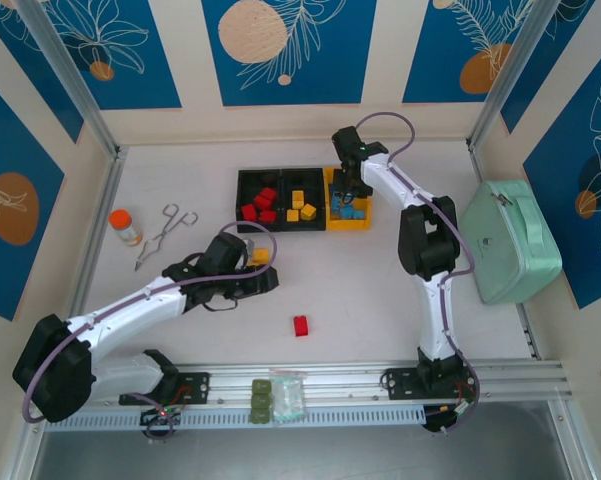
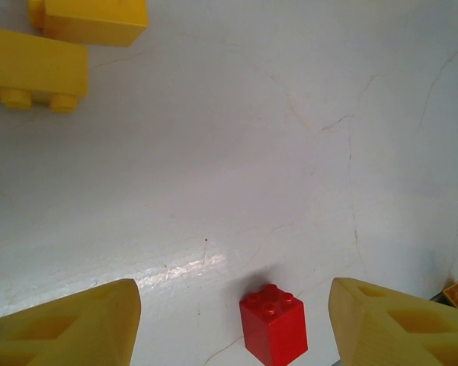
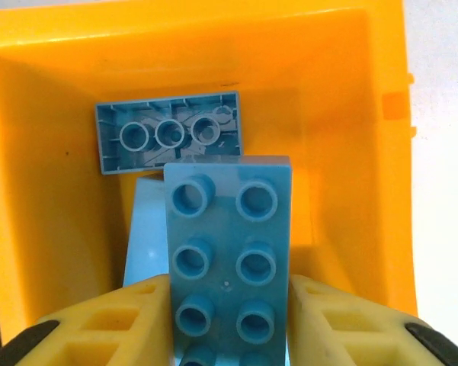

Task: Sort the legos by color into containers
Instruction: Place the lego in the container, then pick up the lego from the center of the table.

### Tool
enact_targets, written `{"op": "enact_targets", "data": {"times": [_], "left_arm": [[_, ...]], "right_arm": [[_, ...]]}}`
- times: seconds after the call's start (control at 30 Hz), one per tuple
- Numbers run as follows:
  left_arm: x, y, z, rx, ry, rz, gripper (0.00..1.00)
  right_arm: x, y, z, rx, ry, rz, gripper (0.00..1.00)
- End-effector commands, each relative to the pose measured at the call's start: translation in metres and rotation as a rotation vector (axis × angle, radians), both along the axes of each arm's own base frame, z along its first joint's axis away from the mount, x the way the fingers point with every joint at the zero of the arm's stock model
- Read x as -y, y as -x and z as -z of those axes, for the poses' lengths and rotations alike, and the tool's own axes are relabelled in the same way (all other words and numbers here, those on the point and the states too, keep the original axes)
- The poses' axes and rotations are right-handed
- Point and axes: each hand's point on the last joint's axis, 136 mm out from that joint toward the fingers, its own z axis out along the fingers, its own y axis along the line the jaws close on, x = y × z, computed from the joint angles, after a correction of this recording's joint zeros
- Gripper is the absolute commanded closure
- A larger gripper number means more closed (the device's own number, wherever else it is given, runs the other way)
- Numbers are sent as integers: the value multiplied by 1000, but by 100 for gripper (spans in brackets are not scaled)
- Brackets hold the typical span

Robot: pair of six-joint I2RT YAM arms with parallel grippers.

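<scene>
**Left side.** The left gripper (image 2: 234,309) stands well open with nothing in it. It hangs low over the table (image 1: 360,290), left of centre. Two yellow bricks (image 2: 38,69) lie loose just beyond it. One red brick (image 2: 273,324) stands upright between the finger lines, nearer the right finger (image 2: 396,324), and touches neither. From above, this brick (image 1: 300,325) sits alone towards the near edge, about mid-width.

**Centre.** The bins stand in a row towards the far edge. The left black bin (image 1: 241,200) holds red, the middle black bin (image 1: 302,172) holds yellow, and the yellow bin (image 1: 348,227) holds blue.

**Right side.** The right gripper (image 3: 229,305) is down in the yellow bin (image 3: 53,152). A blue brick (image 3: 229,244) lies studs up between its fingers. The fingers lie against both long sides of the brick. I cannot tell whether they grip it or merely flank it. Another blue brick (image 3: 168,141) lies underside up behind it.

**Step in hand.** I judge this to be the drop of a blue brick into its bin, with sorting nearly complete.

**Next move.** The right jaws must part fully and the gripper must lift straight up, clear of the bin walls. The left gripper must centre on a yellow brick before closing. The red brick follows.
</scene>
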Motion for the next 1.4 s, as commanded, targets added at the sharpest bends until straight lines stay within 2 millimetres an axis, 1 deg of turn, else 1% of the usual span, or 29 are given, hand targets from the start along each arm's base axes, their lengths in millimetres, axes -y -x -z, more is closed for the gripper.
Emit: {"op": "enact_targets", "data": {"times": [0.0, 0.1, 0.13, 0.27, 0.37, 0.43, 0.57, 0.73, 0.83, 1.0, 1.13, 1.23, 1.37], "left_arm": [[-3, 4, 0, 1, -13, -8, 34], [-5, 4, 2, 0, -22, -14, 34], [-6, 4, 2, 2, -25, -20, 34], [-14, 1, -1, 22, -52, -44, 34], [-22, -1, -4, 40, -85, -67, 34], [-28, -3, -4, 50, -115, -82, 33], [-37, -9, -6, 67, -174, -90, 32], [-48, -19, -1, 77, -297, -74, 32], [-52, -27, 1, 82, -347, -61, 32], [-53, -40, 8, 67, -383, -42, 30], [-53, -52, 16, 58, -438, -15, 27], [-51, -61, 23, 47, -473, 9, 26], [-54, -72, 36, 29, -533, 18, 25]], "right_arm": [[4, -2, -5, -6, 27, -2, 57], [0, -2, -14, 15, 42, -15, 49], [-2, -2, -18, 24, 43, -20, 48], [-8, 2, -43, 74, 27, -36, 48], [-16, 13, -65, 124, -10, -62, 48], [-22, 24, -80, 154, -47, -80, 48], [-31, 54, -98, 192, -118, -120, 48], [-46, 105, -109, 208, -225, -200, 48], [-53, 140, -105, 186, -322, -245, 45], [-65, 197, -101, 159, -481, -340, 40], [-71, 239, -93, 130, -545, -400, 38], [-72, 263, -82, 101, -562, -412, 38], [-73, 286, -70, 67, -584, -411, 38]]}}
